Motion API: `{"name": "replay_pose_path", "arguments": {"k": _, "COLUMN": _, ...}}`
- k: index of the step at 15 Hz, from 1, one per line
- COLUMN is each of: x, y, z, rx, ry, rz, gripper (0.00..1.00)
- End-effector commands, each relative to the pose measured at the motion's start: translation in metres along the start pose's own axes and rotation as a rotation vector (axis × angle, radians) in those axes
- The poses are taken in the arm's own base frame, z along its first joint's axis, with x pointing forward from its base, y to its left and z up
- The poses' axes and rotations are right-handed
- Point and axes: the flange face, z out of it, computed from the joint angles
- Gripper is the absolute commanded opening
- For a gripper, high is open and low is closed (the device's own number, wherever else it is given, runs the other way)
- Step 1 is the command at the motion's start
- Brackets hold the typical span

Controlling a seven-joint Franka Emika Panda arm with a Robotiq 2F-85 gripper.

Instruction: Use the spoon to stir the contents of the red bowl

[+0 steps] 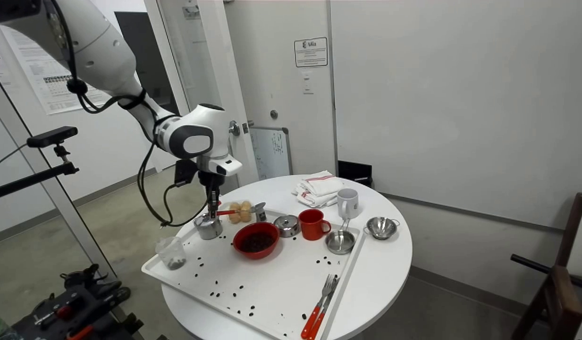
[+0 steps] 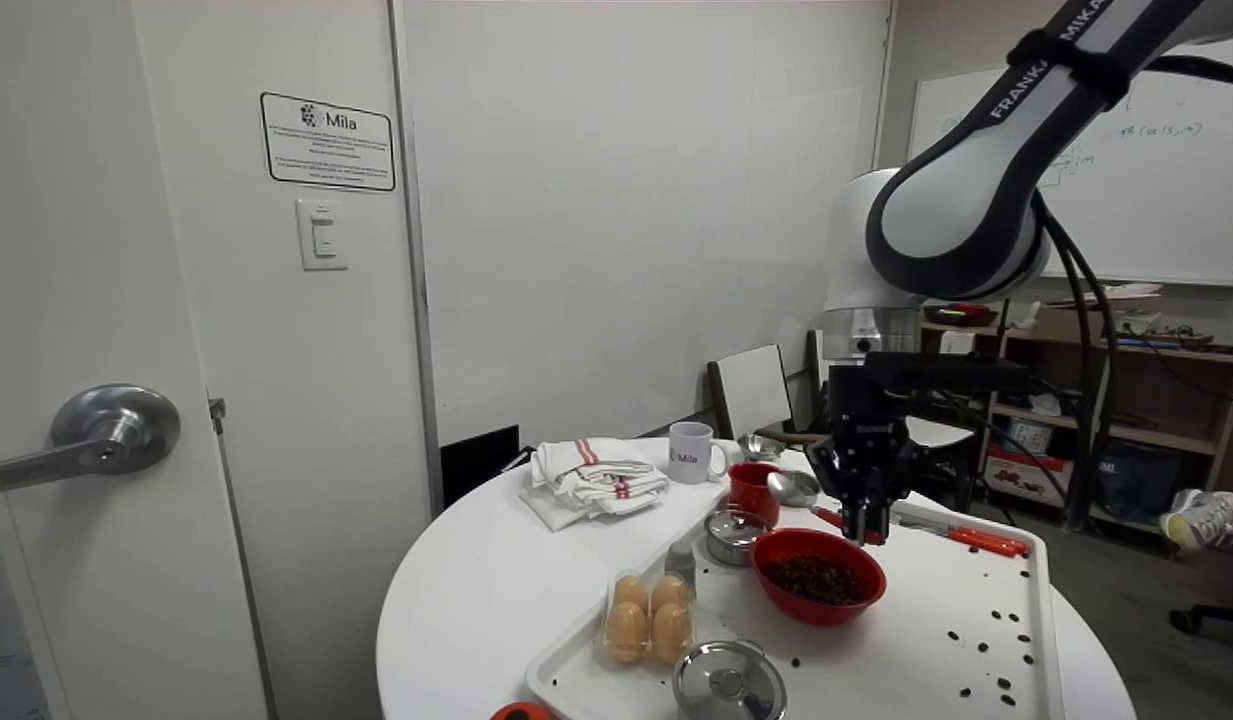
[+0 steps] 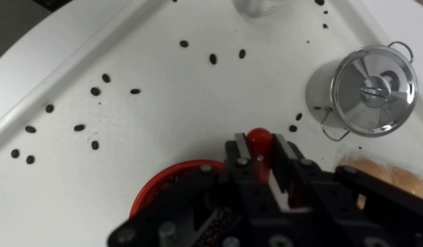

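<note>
My gripper (image 3: 260, 137) is shut on the red handle of the spoon (image 2: 793, 487), whose rounded handle end shows between the fingers in the wrist view. The metal head of the spoon (image 1: 257, 207) sticks out sideways, clear of the tray, over the egg area in an exterior view. Dark beans fill the red bowl (image 1: 256, 255), which rests on the tray. In an exterior view the gripper (image 2: 866, 528) appears above the bowl's edge. From the wrist, the gripper's body covers much of the red bowl (image 3: 155, 180), and the spoon's head is hidden.
The white tray (image 1: 276, 302) also carries a lidded silver pot (image 3: 374, 92), eggs (image 2: 648, 620), a grey shaker (image 2: 681, 562), a red cup (image 1: 312, 225), a small pan (image 1: 340, 242), a fork (image 1: 314, 314) and scattered beans. A mug (image 1: 348, 203) and towels (image 2: 596, 478) stand behind.
</note>
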Motion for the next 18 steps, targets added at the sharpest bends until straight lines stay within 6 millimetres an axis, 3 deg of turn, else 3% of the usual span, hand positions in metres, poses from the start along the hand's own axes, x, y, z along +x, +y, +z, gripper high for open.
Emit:
{"name": "replay_pose_path", "arguments": {"k": 1, "x": -0.009, "y": 0.002, "z": -0.024, "rx": 0.088, "ry": 0.069, "rz": 0.161, "gripper": 0.07}}
{"name": "replay_pose_path", "arguments": {"k": 4, "x": 0.008, "y": -0.005, "z": -0.037, "rx": 0.099, "ry": 0.148, "rz": 0.293, "gripper": 0.07}}
{"name": "replay_pose_path", "arguments": {"k": 8, "x": 0.031, "y": -0.005, "z": -0.036, "rx": -0.073, "ry": 0.117, "rz": 0.366, "gripper": 0.07}}
{"name": "replay_pose_path", "arguments": {"k": 12, "x": 0.029, "y": -0.018, "z": -0.034, "rx": -0.130, "ry": -0.100, "rz": 0.215, "gripper": 0.07}}
{"name": "replay_pose_path", "arguments": {"k": 13, "x": 0.023, "y": -0.007, "z": -0.034, "rx": -0.129, "ry": -0.026, "rz": 0.279, "gripper": 0.08}}
{"name": "replay_pose_path", "arguments": {"k": 14, "x": 0.025, "y": -0.009, "z": -0.035, "rx": -0.129, "ry": -0.035, "rz": 0.272, "gripper": 0.20}}
{"name": "replay_pose_path", "arguments": {"k": 16, "x": 0.025, "y": -0.008, "z": -0.033, "rx": -0.131, "ry": -0.035, "rz": 0.273, "gripper": 0.20}}
{"name": "replay_pose_path", "arguments": {"k": 17, "x": 0.024, "y": -0.008, "z": -0.033, "rx": -0.132, "ry": -0.036, "rz": 0.274, "gripper": 0.08}}
{"name": "replay_pose_path", "arguments": {"k": 18, "x": 0.032, "y": -0.009, "z": -0.032, "rx": -0.067, "ry": -0.037, "rz": 0.409, "gripper": 0.08}}
